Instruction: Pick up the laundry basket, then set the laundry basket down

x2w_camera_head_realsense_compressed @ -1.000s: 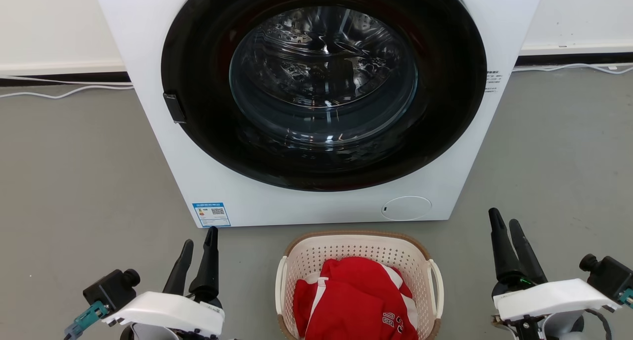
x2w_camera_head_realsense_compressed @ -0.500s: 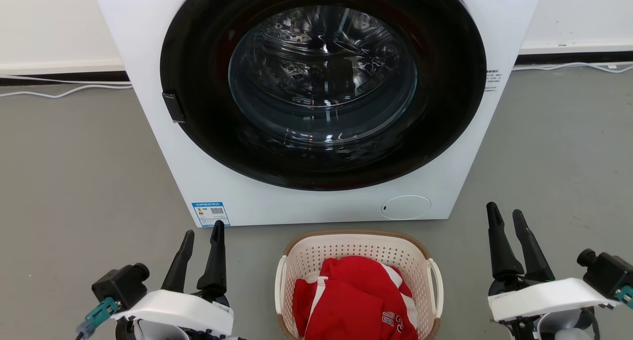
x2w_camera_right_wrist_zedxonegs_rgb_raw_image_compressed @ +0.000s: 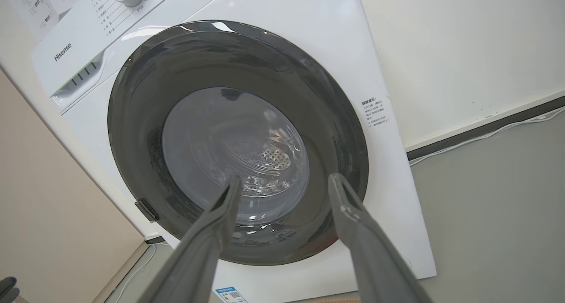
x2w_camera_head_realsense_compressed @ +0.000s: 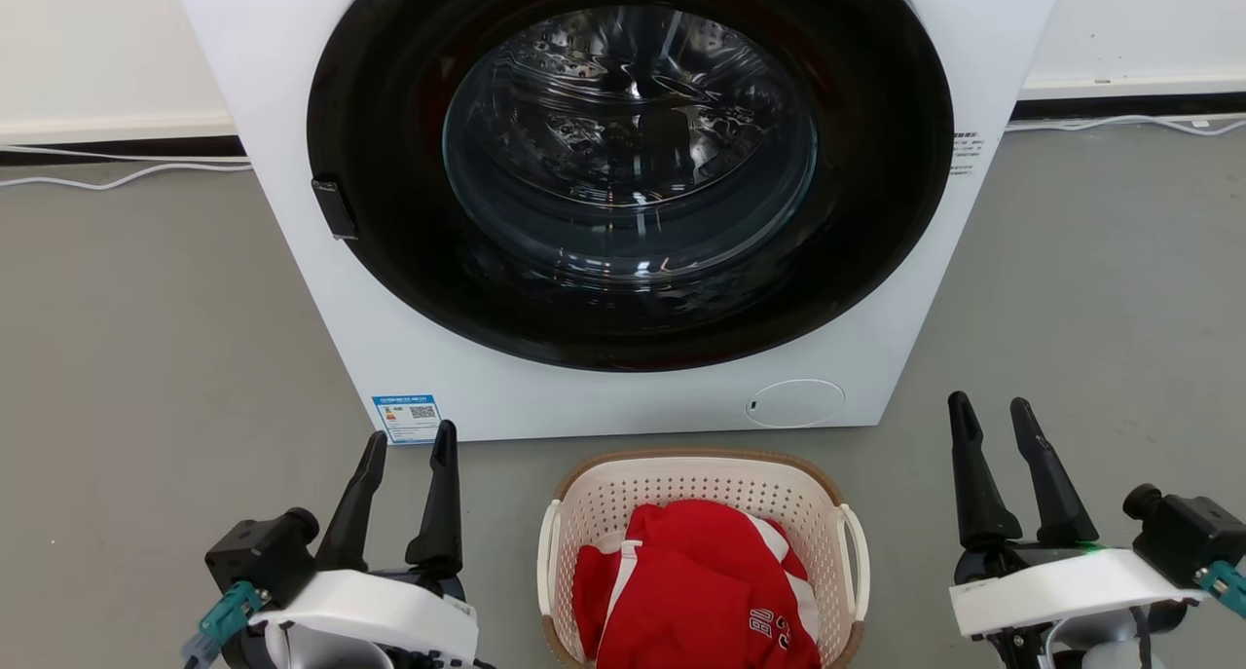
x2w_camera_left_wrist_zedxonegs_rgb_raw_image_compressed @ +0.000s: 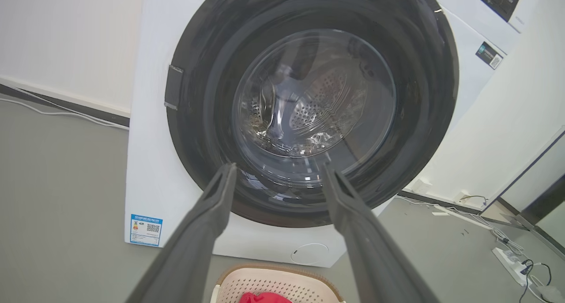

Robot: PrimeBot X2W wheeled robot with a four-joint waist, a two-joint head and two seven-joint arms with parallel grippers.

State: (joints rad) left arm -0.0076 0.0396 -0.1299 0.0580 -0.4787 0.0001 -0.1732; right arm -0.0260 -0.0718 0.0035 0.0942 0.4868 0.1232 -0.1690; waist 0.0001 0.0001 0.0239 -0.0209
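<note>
The laundry basket point(x2w_camera_head_realsense_compressed: 681, 482), cream-white and perforated with a brown rim, stands on the grey floor just before the washing machine. A red garment point(x2w_camera_head_realsense_compressed: 701, 601) lies in it. White loop handles show on both of its sides. My left gripper point(x2w_camera_head_realsense_compressed: 412, 435) hovers open to the basket's left, apart from it. My right gripper point(x2w_camera_head_realsense_compressed: 989, 402) hovers open further off to the basket's right. In the left wrist view my left gripper point(x2w_camera_left_wrist_zedxonegs_rgb_raw_image_compressed: 278, 168) points at the machine's door, with the basket's far rim point(x2w_camera_left_wrist_zedxonegs_rgb_raw_image_compressed: 273, 282) below it. My right gripper point(x2w_camera_right_wrist_zedxonegs_rgb_raw_image_compressed: 287, 178) holds nothing either.
The white washing machine point(x2w_camera_head_realsense_compressed: 282, 85) with its dark round door point(x2w_camera_head_realsense_compressed: 389, 279) shut stands close behind the basket. White cables point(x2w_camera_head_realsense_compressed: 117, 174) run along the wall's base. A power strip point(x2w_camera_left_wrist_zedxonegs_rgb_raw_image_compressed: 507, 259) lies on the floor at the right.
The fingers of both grippers have stayed wide open. Both grippers have turned slightly. The basket has stayed on the floor.
</note>
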